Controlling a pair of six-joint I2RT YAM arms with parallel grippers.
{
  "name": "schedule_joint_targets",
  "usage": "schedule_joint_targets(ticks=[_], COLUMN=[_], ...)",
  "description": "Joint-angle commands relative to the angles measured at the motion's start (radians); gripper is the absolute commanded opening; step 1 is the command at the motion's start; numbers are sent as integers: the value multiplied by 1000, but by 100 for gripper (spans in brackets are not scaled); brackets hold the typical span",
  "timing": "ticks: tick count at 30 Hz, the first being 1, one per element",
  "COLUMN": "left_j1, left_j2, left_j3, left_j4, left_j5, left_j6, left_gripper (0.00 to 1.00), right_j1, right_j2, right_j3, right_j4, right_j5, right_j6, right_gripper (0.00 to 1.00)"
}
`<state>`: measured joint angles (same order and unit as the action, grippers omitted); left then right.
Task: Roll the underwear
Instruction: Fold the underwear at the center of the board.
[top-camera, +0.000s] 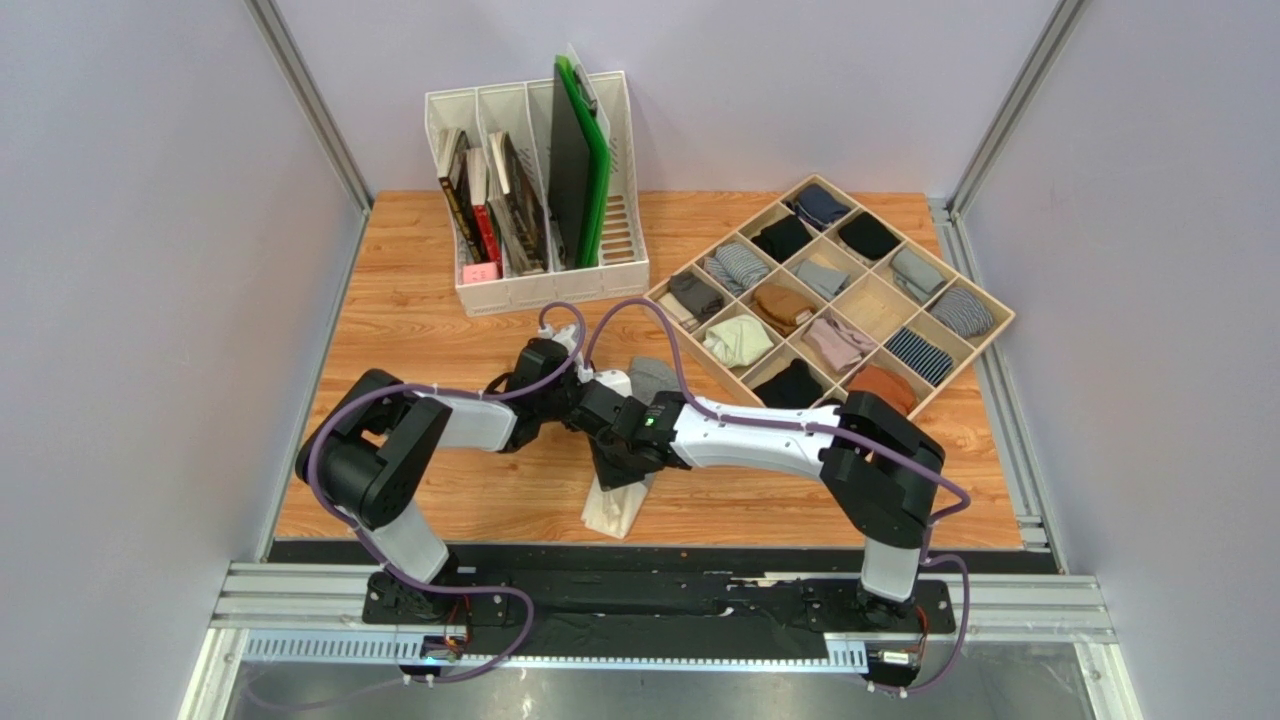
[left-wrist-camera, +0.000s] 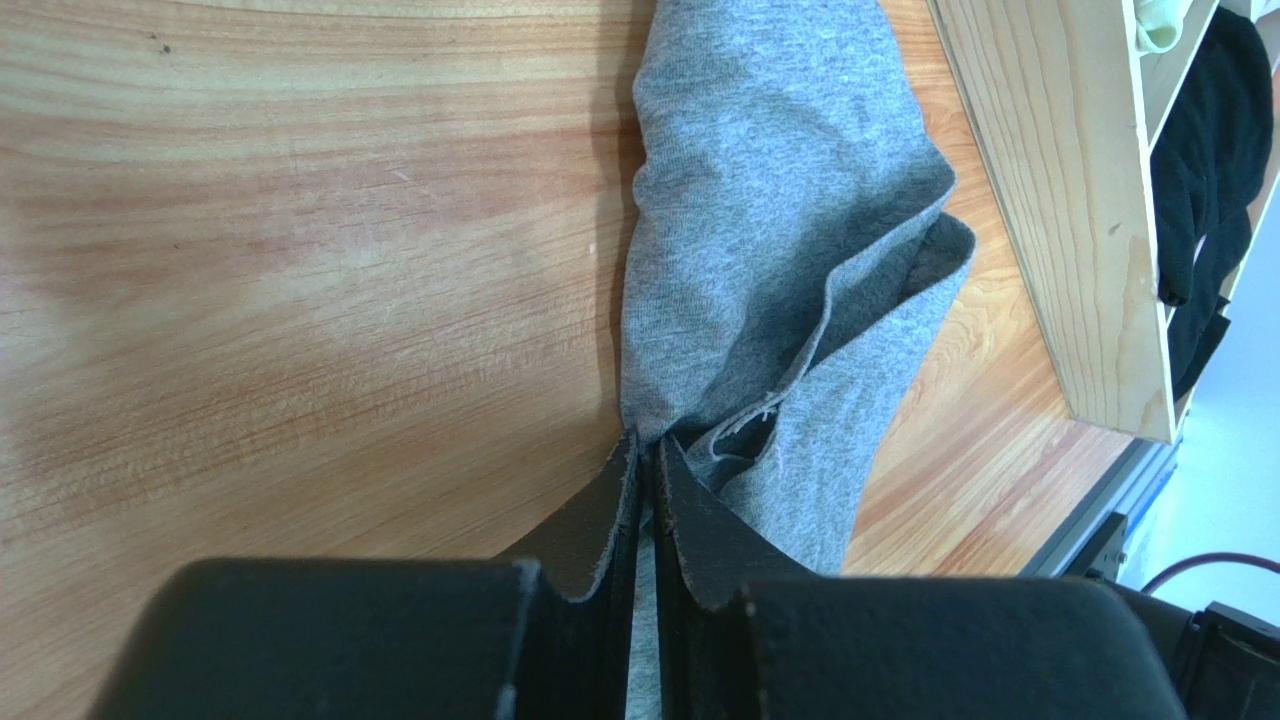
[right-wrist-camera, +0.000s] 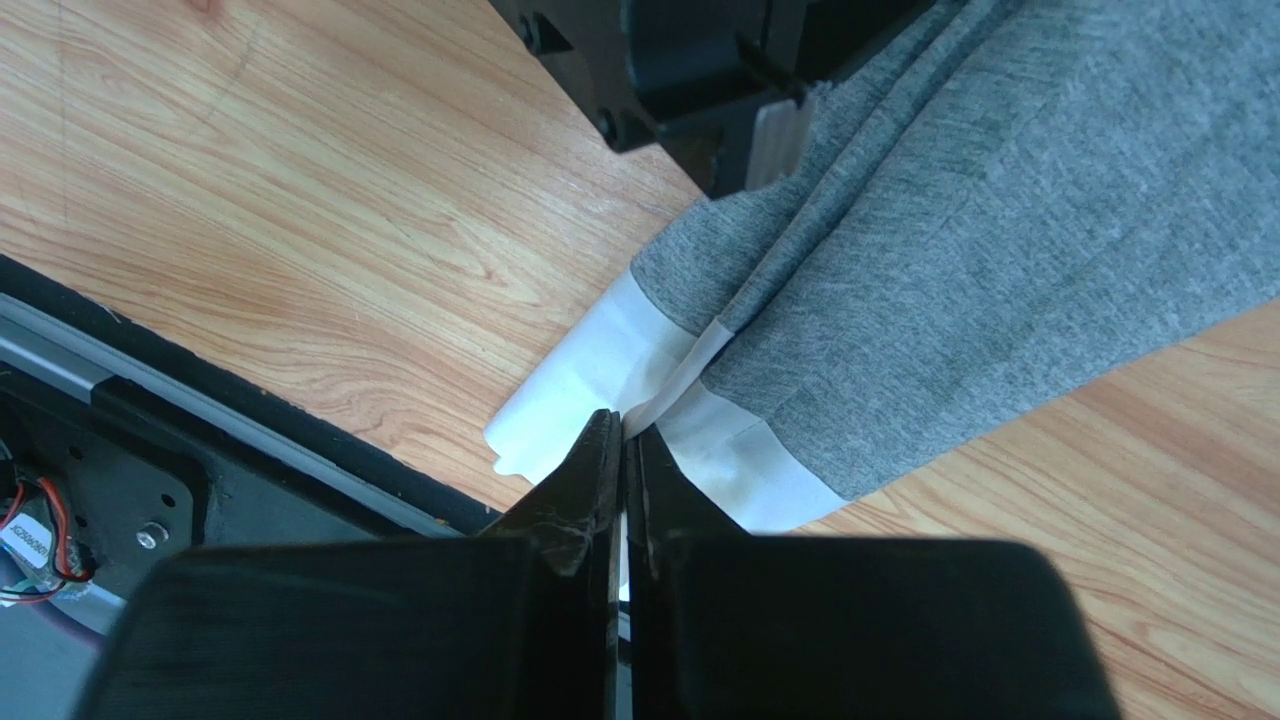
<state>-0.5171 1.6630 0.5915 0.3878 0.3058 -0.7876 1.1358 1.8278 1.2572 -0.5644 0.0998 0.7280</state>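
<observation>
The grey underwear (top-camera: 649, 378) with its white waistband (top-camera: 613, 510) lies stretched near the middle of the table, mostly under both arms. My left gripper (left-wrist-camera: 643, 450) is shut, pinching a grey fabric edge partway along the underwear (left-wrist-camera: 766, 255). My right gripper (right-wrist-camera: 624, 428) is shut on the white waistband (right-wrist-camera: 601, 375) at the near end, close to the table's front edge. In the top view the two grippers (top-camera: 589, 408) meet over the garment and hide its middle.
A wooden divided tray (top-camera: 984, 353) of rolled bundles stands at the right, its wall (left-wrist-camera: 1052, 195) close to the left gripper. A white file rack (top-camera: 541, 278) with books stands at the back. The black rail (right-wrist-camera: 196, 405) runs along the front edge.
</observation>
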Motion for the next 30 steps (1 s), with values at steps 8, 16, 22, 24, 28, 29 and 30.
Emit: schedule_joint_targets(ticks=[8, 16, 22, 24, 28, 29, 30], left_j1=[-11, -9, 0, 2, 3, 3, 3], left_j2=[-6, -51, -115, -150, -212, -221, -230], left_j3=[-13, 28, 68, 82, 123, 126, 126], left_j4=[-4, -104, -202, -252, -337, -352, -372], left_j5=[-8, -48, -95, -112, -160, -166, -169], left_j6=[2, 42, 80, 103, 140, 151, 154], left_gripper=[11, 14, 28, 37, 48, 49, 49], right_j1=[5, 5, -33, -79, -210, -231, -247], right_j2=[18, -128, -326, -372, -432, -436, -435], right_j3=[73, -4, -99, -152, -232, -245, -246], right_j4=[26, 100, 60, 46, 57, 58, 61], right_j5=[-48, -86, -25, -5, -6, -6, -8], right_j6=[-15, -48, -50, -50, -76, -82, -88], right_gripper=[9, 54, 59, 59, 55, 53, 52])
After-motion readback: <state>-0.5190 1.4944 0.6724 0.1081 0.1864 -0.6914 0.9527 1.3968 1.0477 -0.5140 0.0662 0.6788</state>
